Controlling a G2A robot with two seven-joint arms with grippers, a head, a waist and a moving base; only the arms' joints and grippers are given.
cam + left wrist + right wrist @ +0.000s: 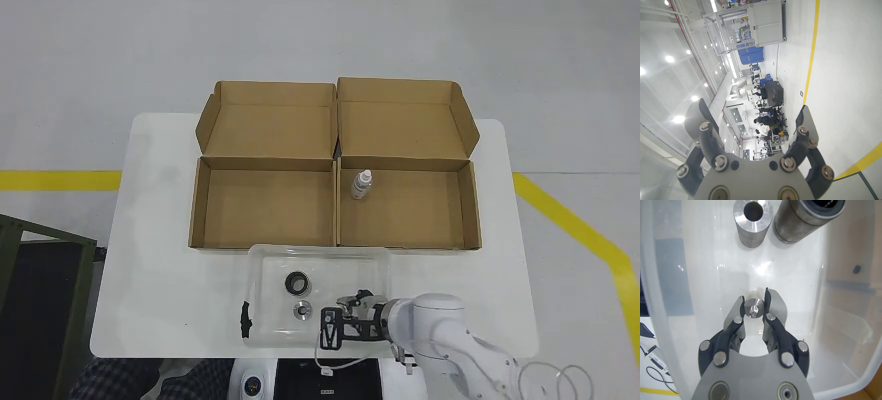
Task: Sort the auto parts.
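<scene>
While the right end effector [345, 318] sits down inside the clear bin [262, 262] at the near edge of the surface [150, 200], the top view gives me my first worry. That bin looks light, and a nudge against its wall on the way out could drag it toward the edge. Two open cardboard boxes [265, 205] stand side by side along the far edge, with a bottle-shaped part [362, 184] upright in the one nearer the right edge. I judge that a drop into the other box would be a mis-sort. Around the surface lies pale floor with a yellow floor line [60, 180]. From the left wrist view, the left end effector [753, 106] is spread wide with nothing in it. It is aimed out into a bright hall of machine enclosures [761, 24], away from the work. From the right wrist view, the right one is clamped on a small silver part [753, 310] whose body is round and smooth, so I reckon it could twist or slip loose under a quick lift. A bored sleeve [753, 222] and a dark bearing [806, 219] stand close together just beyond it, and a careless swing could knock them.
</scene>
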